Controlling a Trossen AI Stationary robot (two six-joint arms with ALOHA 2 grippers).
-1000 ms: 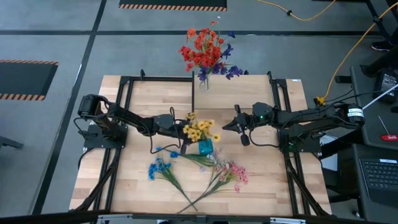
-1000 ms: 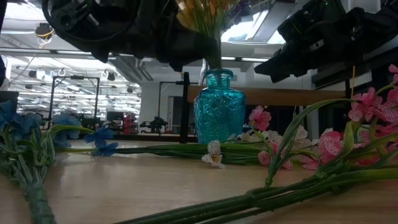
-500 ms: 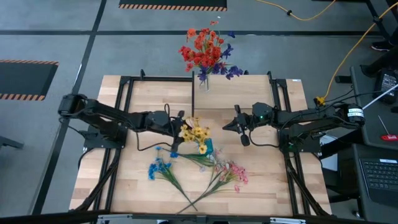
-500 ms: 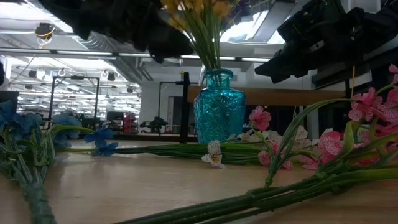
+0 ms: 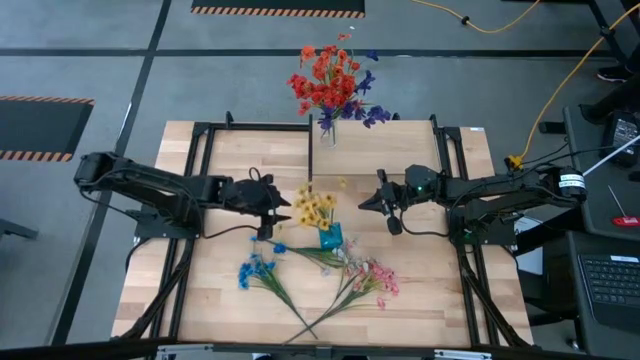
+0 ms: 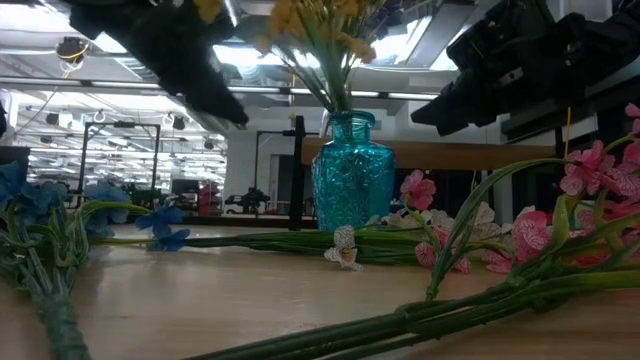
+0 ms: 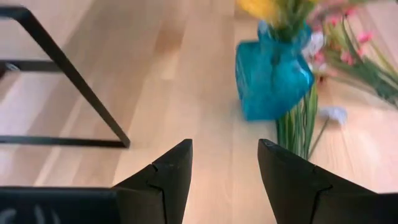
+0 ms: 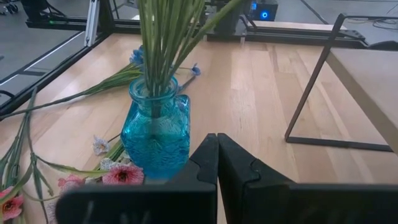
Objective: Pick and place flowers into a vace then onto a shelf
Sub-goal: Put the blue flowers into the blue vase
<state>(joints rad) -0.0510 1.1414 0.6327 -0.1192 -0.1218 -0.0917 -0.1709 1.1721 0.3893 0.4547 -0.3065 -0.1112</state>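
Observation:
A blue glass vase (image 5: 331,238) (image 6: 348,172) (image 8: 155,134) stands on its base mid-table with yellow flowers (image 5: 317,208) upright in it. Loose on the tabletop lie blue flowers (image 5: 257,271) and pink flowers (image 5: 371,278). Red and purple flowers (image 5: 331,82) fill a clear vase (image 5: 327,131) on the shelf (image 5: 380,150) at the far edge. My left gripper (image 5: 280,212) (image 7: 224,168) hovers open to the left of the blue vase, touching nothing. My right gripper (image 5: 363,205) (image 8: 216,163) hangs shut to the vase's right, holding nothing.
The shelf's thin black legs (image 7: 71,78) (image 8: 310,93) stand on the table just beyond the blue vase. Long green stalks (image 6: 420,315) of the loose flowers cross the near half of the table. Black frame rails (image 5: 200,150) run along the table's sides.
My left gripper has drawn back from the yellow flowers toward the table's left edge, sinking a little and tipping up from a steep downward point. The yellow flowers stay standing in the blue vase.

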